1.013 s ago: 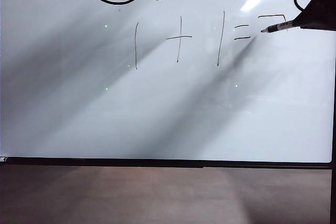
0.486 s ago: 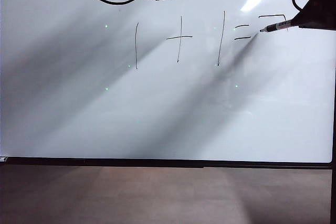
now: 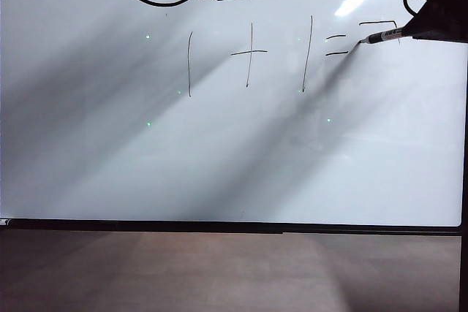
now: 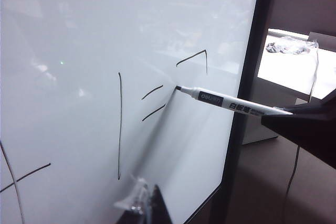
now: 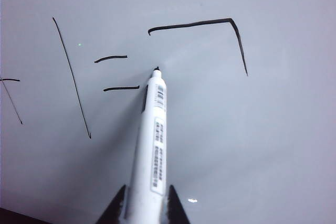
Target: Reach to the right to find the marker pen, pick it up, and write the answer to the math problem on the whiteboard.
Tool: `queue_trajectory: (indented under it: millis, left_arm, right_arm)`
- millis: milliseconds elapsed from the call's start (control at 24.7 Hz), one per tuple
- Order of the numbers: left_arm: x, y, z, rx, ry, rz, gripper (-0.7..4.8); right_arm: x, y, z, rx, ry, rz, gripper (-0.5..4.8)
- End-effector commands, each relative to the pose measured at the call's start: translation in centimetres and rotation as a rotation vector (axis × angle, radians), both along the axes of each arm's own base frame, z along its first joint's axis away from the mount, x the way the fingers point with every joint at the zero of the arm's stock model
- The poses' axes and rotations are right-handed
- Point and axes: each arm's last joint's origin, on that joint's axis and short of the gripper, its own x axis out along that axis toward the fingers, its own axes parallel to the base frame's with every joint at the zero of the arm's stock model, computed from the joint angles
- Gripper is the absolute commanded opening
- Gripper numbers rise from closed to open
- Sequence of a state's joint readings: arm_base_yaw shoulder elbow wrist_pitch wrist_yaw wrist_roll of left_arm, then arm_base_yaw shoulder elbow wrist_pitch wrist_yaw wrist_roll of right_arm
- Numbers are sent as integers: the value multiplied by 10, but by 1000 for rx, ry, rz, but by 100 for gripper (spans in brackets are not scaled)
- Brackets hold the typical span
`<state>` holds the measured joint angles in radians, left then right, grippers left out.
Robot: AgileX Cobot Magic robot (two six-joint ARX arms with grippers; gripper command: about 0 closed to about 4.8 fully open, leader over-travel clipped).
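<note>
**Answer half drawn, pen tip off the stroke**

Glossy whiteboard (image 3: 110,151) fills the exterior view, brown surface (image 3: 219,272) below its black frame. Math problem (image 3: 248,56) sits toward 12 o'clock; the answer (image 5: 210,32) so far is only a top bar and a short down-stroke, at 1 o'clock of the board.

Right gripper (image 5: 142,203), at the 2 o'clock edge, pinches the marker pen (image 5: 152,140) by its barrel, jaws narrow around it. Its tip lies beside the equals dashes, apart from the down-stroke's end, so the next line should probably start there: keep light, even pressure and the barrel angle steady.

Left gripper (image 4: 144,208) hangs at 12 o'clock above the sums; its jaws are shut on nothing
</note>
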<state>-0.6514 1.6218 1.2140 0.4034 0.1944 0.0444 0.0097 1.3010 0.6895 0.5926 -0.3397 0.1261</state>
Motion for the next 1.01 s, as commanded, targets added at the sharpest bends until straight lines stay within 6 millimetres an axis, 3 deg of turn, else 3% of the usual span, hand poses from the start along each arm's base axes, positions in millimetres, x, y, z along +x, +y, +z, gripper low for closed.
queue_trajectory:
  millis: [41, 1013]
  left_arm:
    - [-1, 0, 5, -12, -16, -6, -4]
    - [-1, 0, 5, -11, -16, -6, -4]
  right_arm:
    - [1, -1, 4, 4, -17, -32, -2]
    - [-1, -40, 3, 5, 1, -145, -2]
